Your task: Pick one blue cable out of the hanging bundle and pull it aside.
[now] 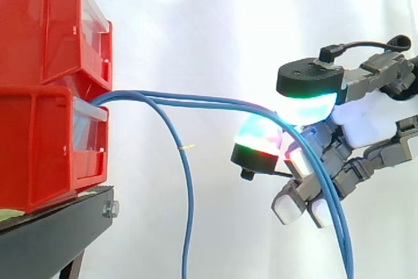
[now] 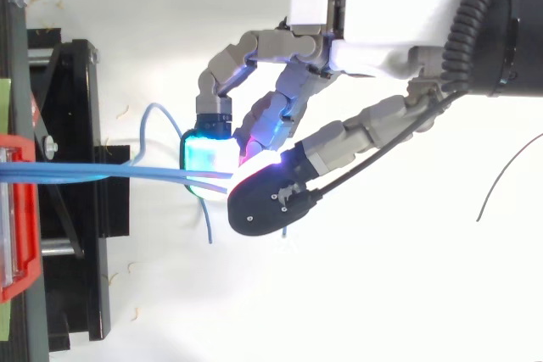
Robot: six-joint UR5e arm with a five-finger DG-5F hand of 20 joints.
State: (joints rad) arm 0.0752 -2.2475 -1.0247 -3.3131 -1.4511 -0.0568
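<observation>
Pulling aside, judged best done level and away from the red bins point(image 1: 46, 148), with steady pinch pressure and any surplus strand shed. The hand point(image 1: 366, 125) is clamped on the blue cable point(image 1: 196, 100): taut strands from the lower bin pass between its glowing pads point(image 1: 307, 106), then drop beyond them. A free strand point(image 1: 189, 194) hangs between bins and hand.

We're seeing three thin blue cables point(image 1: 140, 95) coming out of the front of the lower red bin point(image 1: 39, 148), bunched tight at the start. One loose cable point(image 1: 190, 194) sags right away and hangs down in a long curve, with a tiny yellowish fleck on it. The other two cables point(image 1: 215, 101) run nearly level to the right, get pinched between the hand's point(image 1: 366, 129) glowing pads point(image 1: 307, 106), then drop steeply side by side.
</observation>
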